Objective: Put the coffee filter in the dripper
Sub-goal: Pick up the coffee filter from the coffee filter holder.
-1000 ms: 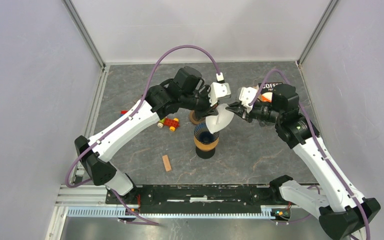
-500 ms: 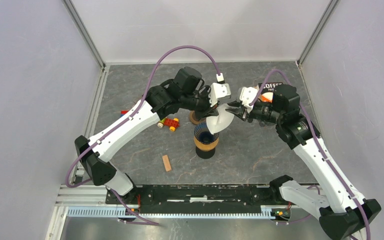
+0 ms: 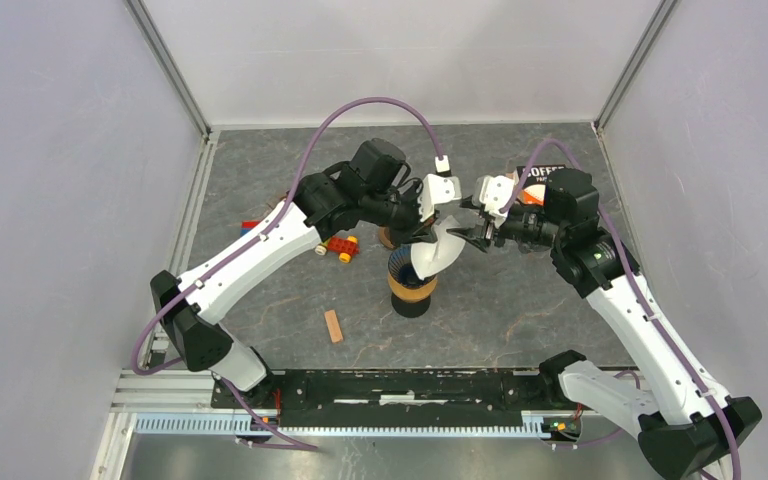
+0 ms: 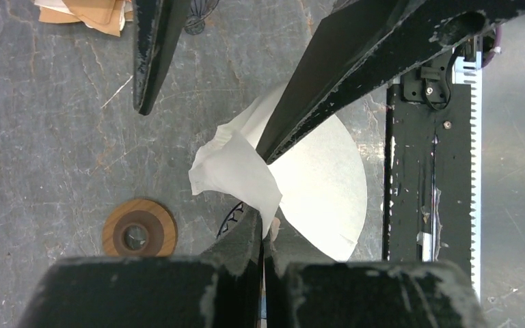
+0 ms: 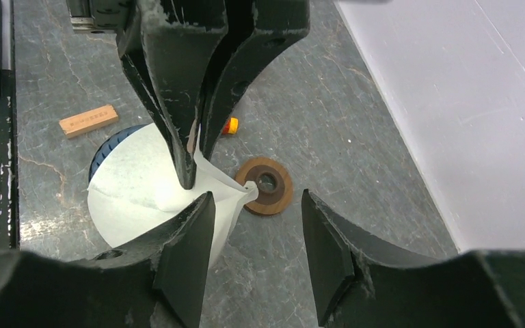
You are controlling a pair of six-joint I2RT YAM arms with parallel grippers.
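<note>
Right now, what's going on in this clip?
The left arm's jaws are shut on a crumpled corner of the white coffee filter, holding it just over the dripper. The right arm's jaws stand open at that same corner, not closed on it. The filter does not look seated in the dripper yet.

Grippers: I count two — left gripper [image 4: 263, 219] and right gripper [image 5: 257, 194]
Coffee filter [image 3: 438, 245]: one
Dripper [image 3: 410, 285]: one
Wooden ring [image 5: 265, 185]: one
Wooden block [image 3: 333, 325]: one
Toy bricks [image 3: 340, 246]: one small bunch — I can't count them
</note>
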